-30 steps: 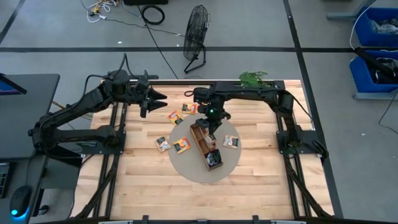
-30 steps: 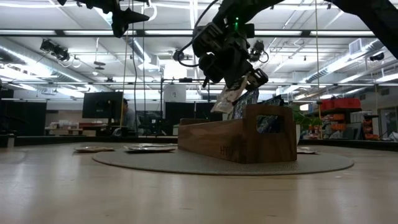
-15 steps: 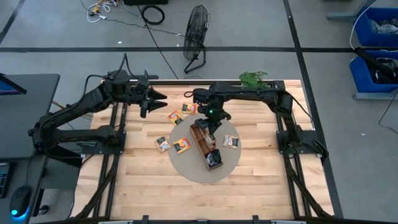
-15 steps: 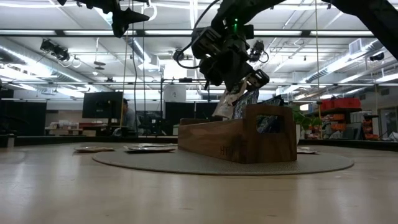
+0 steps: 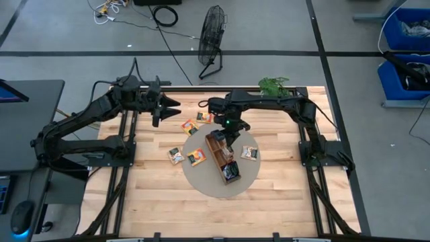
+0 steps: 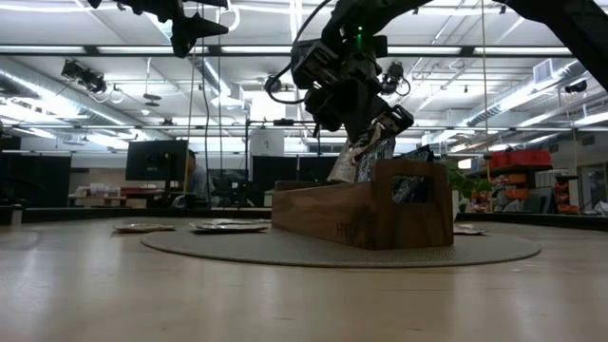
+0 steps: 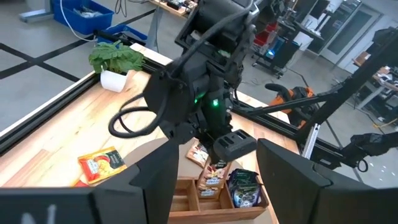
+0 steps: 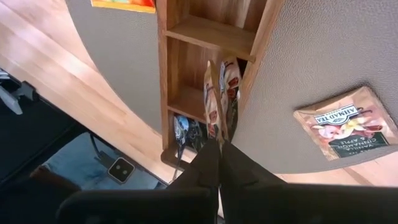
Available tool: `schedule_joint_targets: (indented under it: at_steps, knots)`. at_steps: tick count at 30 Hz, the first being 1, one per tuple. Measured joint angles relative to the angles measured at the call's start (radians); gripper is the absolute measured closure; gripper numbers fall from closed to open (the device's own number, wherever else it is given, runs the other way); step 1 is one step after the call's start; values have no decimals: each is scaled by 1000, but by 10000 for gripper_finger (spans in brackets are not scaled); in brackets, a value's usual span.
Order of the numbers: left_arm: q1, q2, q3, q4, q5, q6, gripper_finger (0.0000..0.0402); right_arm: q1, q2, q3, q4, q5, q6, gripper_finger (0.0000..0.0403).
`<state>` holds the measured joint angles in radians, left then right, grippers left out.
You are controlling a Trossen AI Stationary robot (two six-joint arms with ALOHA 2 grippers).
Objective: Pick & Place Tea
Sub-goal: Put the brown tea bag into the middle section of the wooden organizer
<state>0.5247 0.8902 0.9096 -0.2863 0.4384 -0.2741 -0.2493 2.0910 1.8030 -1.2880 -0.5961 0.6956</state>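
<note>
Spanning most of the high view: pale butcher-block wooden table (image 5: 269, 202), framed by black rails. Centred on it, round grey-beige mat (image 5: 200, 176), the landmark here. Lying diagonally across the mat, long brown wooden compartment tray (image 5: 222, 160), with a dark sachet standing in its end compartment (image 5: 232, 171). Hanging over the tray's middle, right gripper (image 8: 219, 144), fingers pinched narrow on a pale beige square tea sachet (image 8: 211, 102) lowered upright into a compartment beside a second brown-printed sachet (image 8: 230, 93). Seen level in the low view, held sachet (image 6: 344, 161) tilted, dipping behind the tray wall. Waiting well off the mat's far-left side, left gripper (image 5: 169, 106), raised, fingers part open. Flat on the mat beside the tray, pale printed sachet (image 5: 249, 153). At the mat's left edge, orange-yellow sachet (image 5: 196, 158); just beyond it, another sachet (image 5: 176, 156). Past the mat's far edge, two orange-yellow sachets (image 5: 190, 126) (image 5: 204, 117).
</note>
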Motion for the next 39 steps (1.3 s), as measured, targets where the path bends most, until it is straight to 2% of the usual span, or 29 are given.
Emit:
schedule_joint_targets:
  at_steps: [9,16,30,34,39]
  knots:
    - [0,0,0,0,-1,5,181,9,3,-2,9,19,2,403]
    - [0,0,0,0,-1,9,181,14,3,-75,15,11,4,403]
    - [0,0,0,1,-1,9,181,15,3,-77,84,19,19,400]
    - [0,0,0,1,-1,8,181,15,3,-77,82,20,-13,375]
    - [0,0,0,1,-1,8,181,15,3,-77,70,39,-19,316]
